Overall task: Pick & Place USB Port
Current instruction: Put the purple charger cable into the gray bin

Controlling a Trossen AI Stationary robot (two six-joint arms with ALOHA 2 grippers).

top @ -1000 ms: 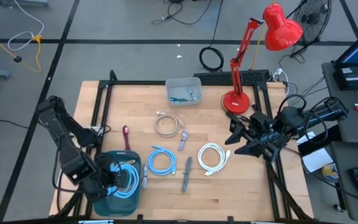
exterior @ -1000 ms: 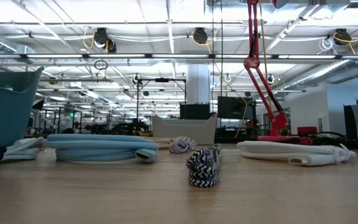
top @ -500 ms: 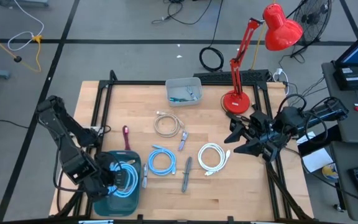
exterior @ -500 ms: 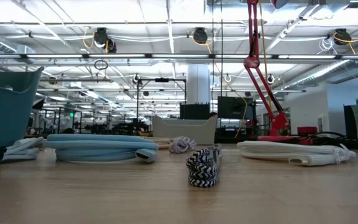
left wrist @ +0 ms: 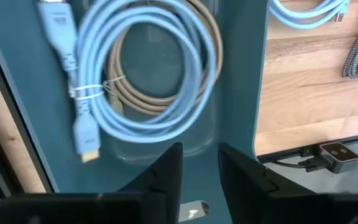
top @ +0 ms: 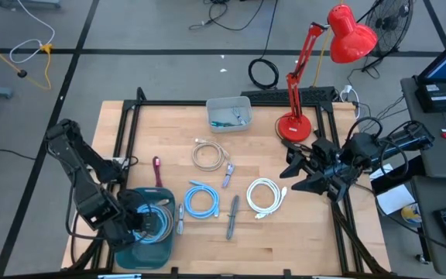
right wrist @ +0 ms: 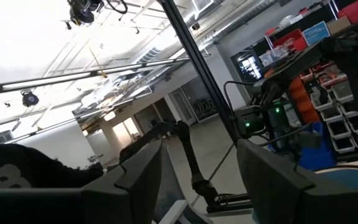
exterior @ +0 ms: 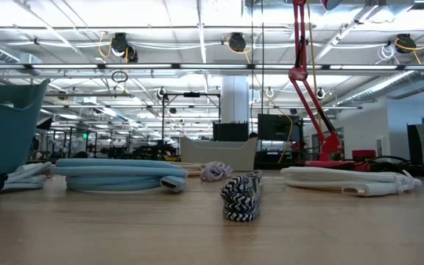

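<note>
A teal bin (top: pixel 149 232) stands at the table's near left corner. In it a light-blue coiled USB cable (left wrist: pixel 148 118) lies on a tan coiled cable (left wrist: pixel 166 102), its plug end beside the coil. My left gripper (left wrist: pixel 199 168) hangs just above the bin, pointing down and open, with nothing between its fingers. My right gripper (top: pixel 293 174) waits raised over the table's right side, open and tipped upward; in its own wrist view (right wrist: pixel 197 180) only the room shows between the fingers.
Loose on the table lie a light-blue coil (top: pixel 201 200), a white coil (top: pixel 264 194), a beige coil (top: pixel 210 154), a striped cable (top: pixel 232 216) and a maroon cable (top: pixel 158 170). A grey tray (top: pixel 229 113) and a red lamp (top: pixel 294 124) stand at the far edge.
My left gripper has opened and let go of the light-blue cable, which has dropped into the teal bin. The loop of it that stood above the bin's rim in the low view is gone. Neither arm has moved.
</note>
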